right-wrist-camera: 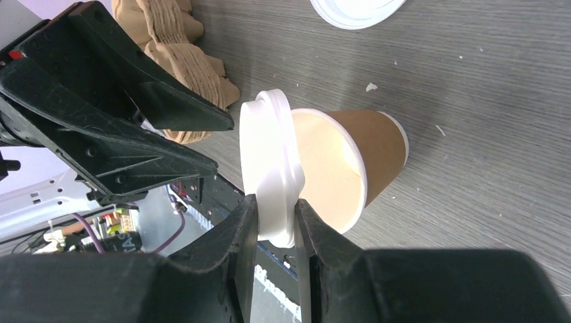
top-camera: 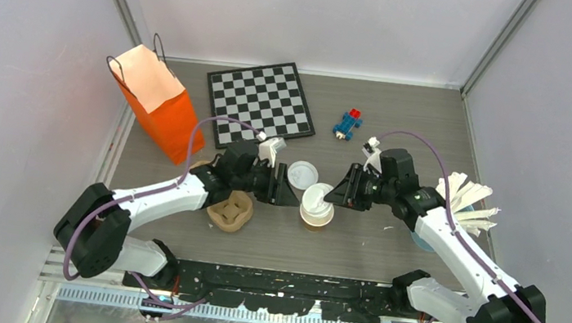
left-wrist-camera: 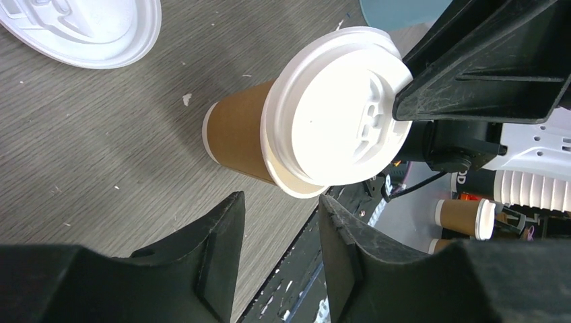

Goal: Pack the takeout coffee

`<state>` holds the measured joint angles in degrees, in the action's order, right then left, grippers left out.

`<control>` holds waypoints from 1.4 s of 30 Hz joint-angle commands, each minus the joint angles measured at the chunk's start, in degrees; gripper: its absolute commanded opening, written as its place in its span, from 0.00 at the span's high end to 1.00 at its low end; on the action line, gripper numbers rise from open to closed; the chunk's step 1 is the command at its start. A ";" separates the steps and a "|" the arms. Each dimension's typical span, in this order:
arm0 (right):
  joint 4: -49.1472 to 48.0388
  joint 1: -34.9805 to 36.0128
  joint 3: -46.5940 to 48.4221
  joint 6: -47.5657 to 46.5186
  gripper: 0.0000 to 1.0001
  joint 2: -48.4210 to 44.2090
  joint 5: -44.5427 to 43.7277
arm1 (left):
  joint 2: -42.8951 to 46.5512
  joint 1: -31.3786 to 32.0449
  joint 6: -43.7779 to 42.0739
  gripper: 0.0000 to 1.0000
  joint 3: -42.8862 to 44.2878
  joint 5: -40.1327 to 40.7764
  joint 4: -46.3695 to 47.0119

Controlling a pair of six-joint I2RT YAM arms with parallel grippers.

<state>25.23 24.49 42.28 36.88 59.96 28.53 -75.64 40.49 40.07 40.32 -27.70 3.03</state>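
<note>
Orange paper bag (top-camera: 159,109): far left, standing open, well apart from the cup; probably where the coffee gets packed
Pulp cup tray (top-camera: 229,212): just beside the left arm, no cup in it
Left hand (left-wrist-camera: 281,202): part open with nothing between its fingers, hovering just beside the cup wall
Spare lid (top-camera: 302,174): flat on the worktop (top-camera: 354,252) near the cup, untouched
Kraft cup (left-wrist-camera: 236,134): upright mid-worktop between the two hands, mouth partly uncovered (it looks empty inside from the right wrist view)
White lid (right-wrist-camera: 266,155): tilted against the cup rim, one side on and the other lifted, not seated
Right hand (right-wrist-camera: 275,205): closed on the lid, pinching it by its edge
Step in hand: capping the cup, by my reading
Doing it well: bring the lid level and centred over the rim before pressing; push down evenly so it snaps on all round; let the left hand brace the cup wall lightly, since a light paper cup will likely tip or dent under a sideways shove
Risk: releasing while the lid is skewed may let it slide off
</note>
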 commanded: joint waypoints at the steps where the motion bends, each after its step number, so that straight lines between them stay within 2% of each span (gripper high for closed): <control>1: -1.35 -1.21 -1.03 -1.11 0.70 -0.83 3.45 | -0.62 0.12 0.24 0.54 2.47 -1.68 2.67; 9: -1.63 -1.65 -2.82 -1.58 0.69 -0.30 4.60 | -2.41 0.37 0.44 0.55 3.05 -2.08 3.12; 22: 0.08 -2.17 -2.81 -3.07 0.57 0.36 1.35 | -4.87 0.99 0.44 0.56 3.54 -2.29 4.08; 25: 0.43 -2.24 -2.51 -3.37 0.57 0.45 0.84 | -5.12 0.99 0.44 0.56 3.70 -2.37 4.42; 30: 1.08 -2.24 -2.14 -3.82 0.63 0.63 0.11 | -5.96 0.99 0.46 0.56 3.96 -2.65 5.00; 42: 2.25 -2.17 -0.73 -3.33 0.64 -0.74 -1.12 | -6.83 1.30 2.68 0.59 3.93 -4.99 9.61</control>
<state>27.31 22.48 39.03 33.95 60.47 28.27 -82.56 41.32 41.58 42.11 -30.72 7.68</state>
